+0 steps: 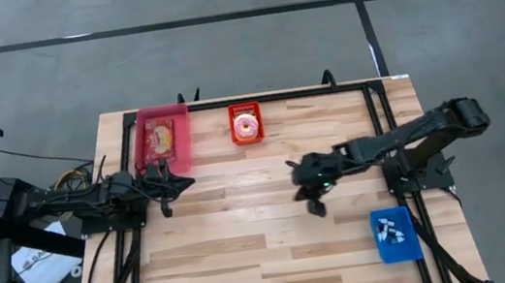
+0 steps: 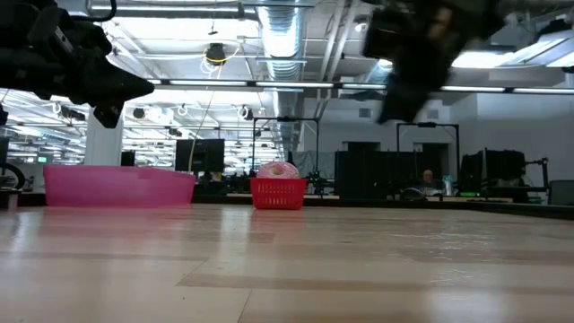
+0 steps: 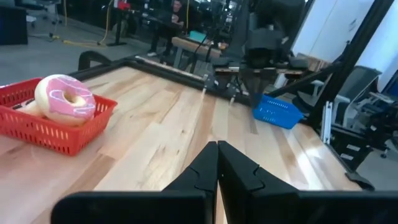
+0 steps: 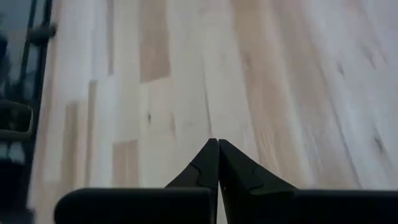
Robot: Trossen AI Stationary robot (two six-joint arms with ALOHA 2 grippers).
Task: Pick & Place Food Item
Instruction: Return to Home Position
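Note:
A pink-iced doughnut [image 1: 246, 124] [image 3: 64, 99] lies in a small red basket [image 1: 245, 110] [image 3: 37, 127] at the table's far edge, near the middle. To its left, a pink bin [image 1: 165, 156] holds a flat red packet with a golden food picture on it. My left gripper [image 1: 189, 179] [image 3: 217, 144] is shut and empty. It hangs above the table just near the pink bin and points level toward the right edge. My right gripper [image 1: 291, 167] [image 4: 218, 143] is also shut and empty. It slants down over bare wood right of the table's middle.
A blue tray [image 1: 395, 234] [image 3: 277, 112] with small pieces sits at the near right corner. Black frame rails [image 1: 381, 115] run along the table's far and side edges. Bare wood [image 1: 243, 221] lies between the two grippers and toward the near edge.

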